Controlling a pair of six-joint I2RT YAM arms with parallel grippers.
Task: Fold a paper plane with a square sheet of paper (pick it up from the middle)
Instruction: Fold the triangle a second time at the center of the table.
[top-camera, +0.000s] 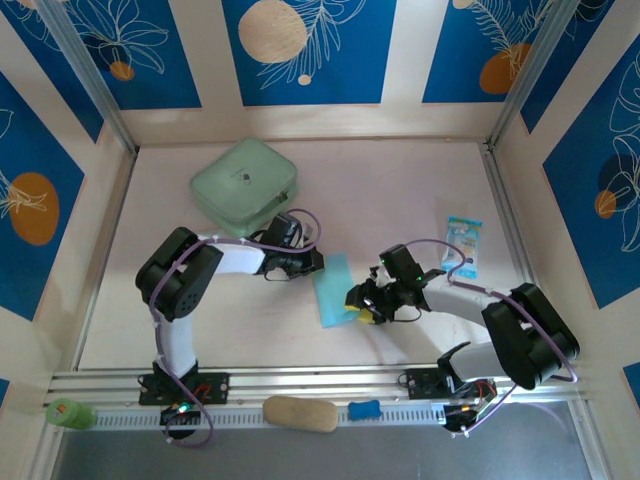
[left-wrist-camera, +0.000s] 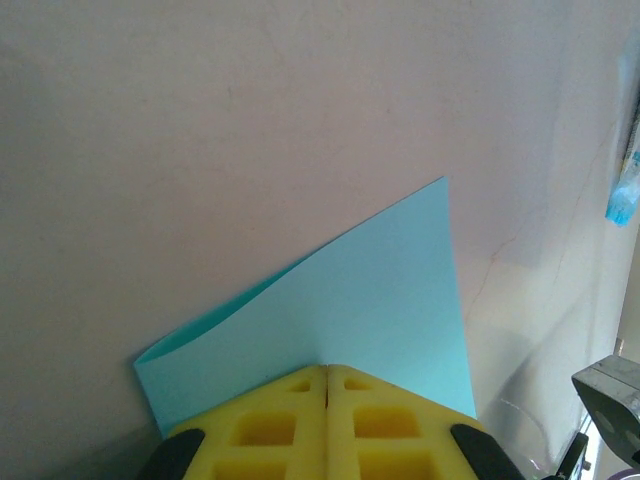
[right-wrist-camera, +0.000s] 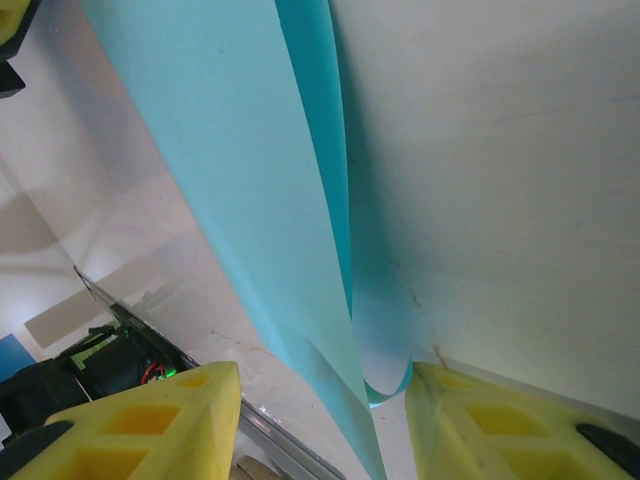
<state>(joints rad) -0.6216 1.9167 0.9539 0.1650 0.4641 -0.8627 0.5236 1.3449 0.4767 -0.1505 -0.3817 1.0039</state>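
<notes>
The square sheet of paper (top-camera: 332, 285), light cyan-blue, lies folded over in the middle of the table between the two arms. In the left wrist view the paper (left-wrist-camera: 380, 300) spreads out ahead of my left gripper (left-wrist-camera: 327, 372), whose yellow jaws are pressed together on its near edge, and the two layers gape at the left. From above, the left gripper (top-camera: 315, 262) is at the sheet's upper left corner. My right gripper (top-camera: 362, 303) is at the lower right edge. Its jaws (right-wrist-camera: 320, 420) stand apart on either side of the curled fold of the paper (right-wrist-camera: 230, 180), not pinching it.
A mint-green rounded case (top-camera: 245, 185) sits at the back left, behind the left arm. A small printed blue-white packet (top-camera: 462, 245) lies behind the right arm. A tan oblong (top-camera: 300, 412), a small blue piece (top-camera: 365, 409) and a green item (top-camera: 68, 413) rest on the near rail.
</notes>
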